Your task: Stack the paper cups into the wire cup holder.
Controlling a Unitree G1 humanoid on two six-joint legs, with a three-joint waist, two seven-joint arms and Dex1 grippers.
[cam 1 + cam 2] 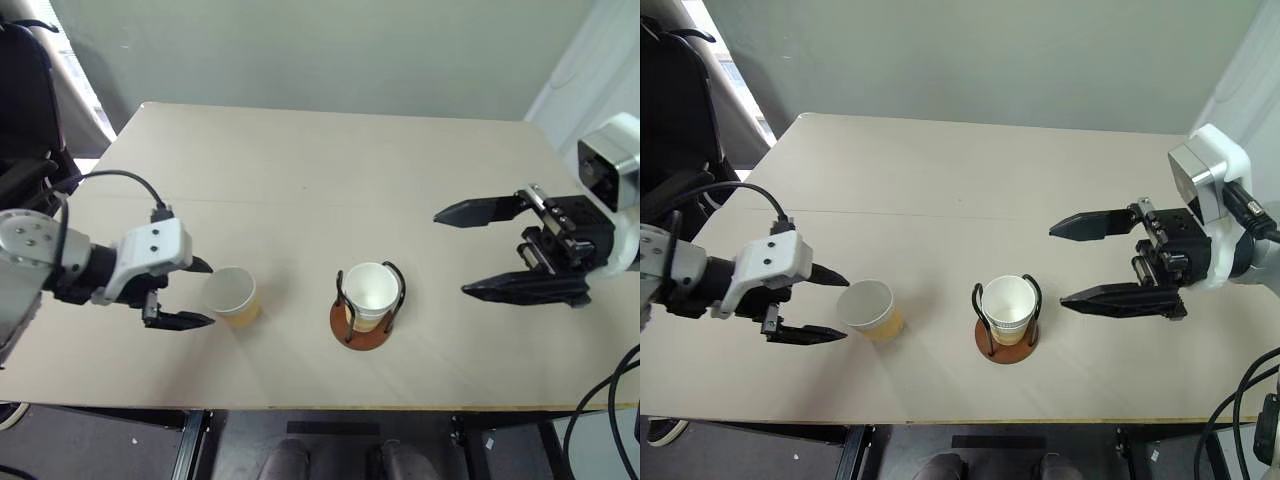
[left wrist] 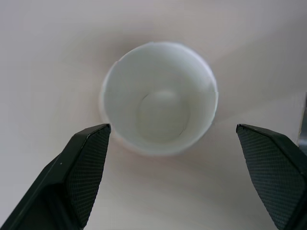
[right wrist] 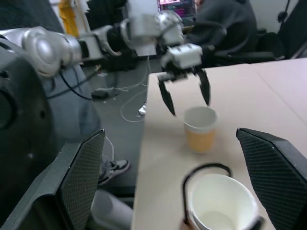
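No brand, label or writing can be read on anything here. On the beige table (image 1: 300, 170) two separate places hold paper cups. One loose cup (image 1: 233, 294) stands upright toward the table's left front. The wire cup holder (image 1: 368, 305) stands near the front middle with cups nested inside its black loops; its white-rimmed top cup (image 1: 371, 290) is plain, and how many sit beneath it cannot be told.

The left gripper (image 1: 195, 293) is spread wide, empty, its two fingers just beside the loose cup, not touching. The right gripper (image 1: 470, 252) hangs open and empty, well to the right of the holder.

The left wrist view looks straight down into the loose cup's white inside. The right wrist view adds a dark-clothed person (image 3: 225, 21) seated behind the table's far-left side.
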